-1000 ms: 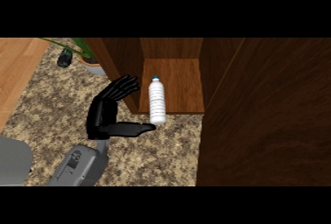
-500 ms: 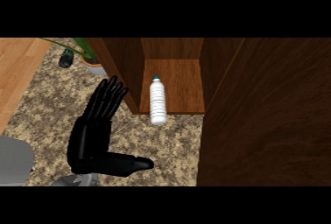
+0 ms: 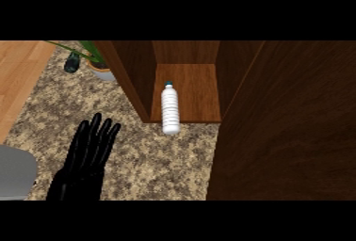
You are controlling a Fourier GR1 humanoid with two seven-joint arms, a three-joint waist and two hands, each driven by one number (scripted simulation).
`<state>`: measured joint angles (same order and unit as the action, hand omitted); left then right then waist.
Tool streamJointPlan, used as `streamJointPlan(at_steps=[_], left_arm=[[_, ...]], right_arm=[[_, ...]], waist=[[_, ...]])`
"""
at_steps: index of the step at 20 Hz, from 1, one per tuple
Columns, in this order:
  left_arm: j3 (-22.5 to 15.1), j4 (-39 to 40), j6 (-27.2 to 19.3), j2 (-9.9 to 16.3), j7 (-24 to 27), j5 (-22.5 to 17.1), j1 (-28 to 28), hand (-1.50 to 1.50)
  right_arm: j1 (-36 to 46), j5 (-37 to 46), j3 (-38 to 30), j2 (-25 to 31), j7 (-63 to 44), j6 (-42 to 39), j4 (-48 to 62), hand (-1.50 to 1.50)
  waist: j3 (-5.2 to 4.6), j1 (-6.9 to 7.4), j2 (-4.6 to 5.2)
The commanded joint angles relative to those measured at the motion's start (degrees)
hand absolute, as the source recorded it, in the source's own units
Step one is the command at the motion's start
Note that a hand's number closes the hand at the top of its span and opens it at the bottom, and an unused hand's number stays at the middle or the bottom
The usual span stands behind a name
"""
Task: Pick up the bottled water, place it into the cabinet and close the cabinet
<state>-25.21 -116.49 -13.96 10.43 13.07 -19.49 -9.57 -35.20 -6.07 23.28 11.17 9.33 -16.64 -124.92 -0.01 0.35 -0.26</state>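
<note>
The bottled water (image 3: pixel 170 109), clear with a dark cap, rests on the cabinet's shelf (image 3: pixel 198 84) with its base sticking out over the shelf's front edge. The cabinet door (image 3: pixel 292 136) is swung open and fills the right side of the view. My left hand (image 3: pixel 87 155) is over the speckled counter (image 3: pixel 160 164) at the lower left, well away from the bottle. Its fingers are straight and point up, and it holds nothing. No right hand shows.
A potted plant (image 3: pixel 99 68) and a small dark bottle (image 3: pixel 72 62) stand at the back left beside the cabinet's side wall (image 3: pixel 132 75). A wooden surface (image 3: pixel 20 80) borders the counter on the left. A grey rounded shape (image 3: pixel 14 176) sits at the lower left edge.
My left hand has drawn back from beside the bottle, down and to the left, and its thumb no longer reaches toward it. The bottle has stayed in the cabinet.
</note>
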Motion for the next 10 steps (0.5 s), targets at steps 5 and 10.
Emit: streamJointPlan(at_steps=[5, 10], left_arm=[[5.1, -8.5, 4.9, 5.9, 5.6, -4.0, -13.7, -1.5], [9.3, -10.1, 8.4, 7.3, 9.3, -7.2, -19.2, -1.5]], right_arm=[[-0.5, 7.4, 10.7, 4.6, -2.7, -4.5, -3.8, 1.5], [2.1, 10.5, 14.6, 4.4, -6.0, -4.0, -9.3, 1.5]], waist=[[-0.09, 0.64, -0.11], [-0.11, 0.58, -0.07]])
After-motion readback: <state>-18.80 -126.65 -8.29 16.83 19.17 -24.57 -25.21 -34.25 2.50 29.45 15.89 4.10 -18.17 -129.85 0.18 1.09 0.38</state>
